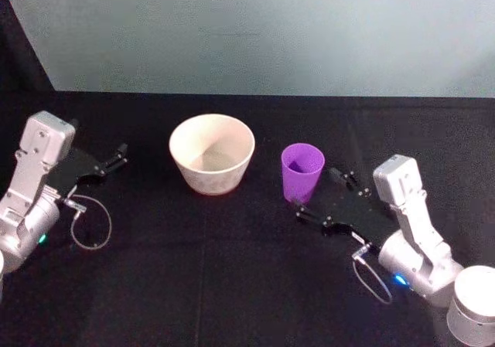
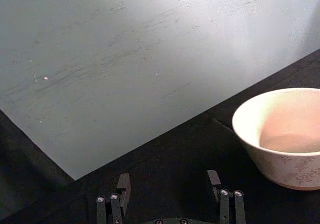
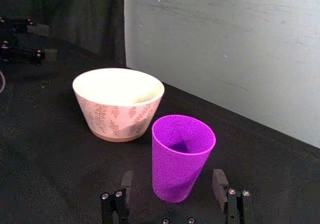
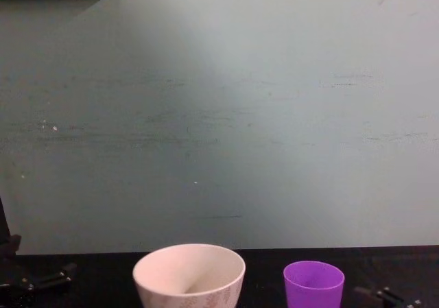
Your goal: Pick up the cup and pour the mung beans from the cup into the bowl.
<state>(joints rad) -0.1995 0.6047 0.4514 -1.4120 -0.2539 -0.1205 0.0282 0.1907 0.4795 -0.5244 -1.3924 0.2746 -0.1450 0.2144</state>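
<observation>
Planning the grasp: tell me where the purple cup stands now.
In the head view the cup stands upright right of the bowl, not touching it, with the open right gripper close on its other side.

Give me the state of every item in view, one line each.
Small purple plastic cup: upright on the black table, not gripped, contents unclear.
Wide cream-white patterned bowl: upright, apart from the cup, no beans visible inside.
Right gripper: open, right at the cup.
Left gripper: open, idle on the bowl's left.
</observation>
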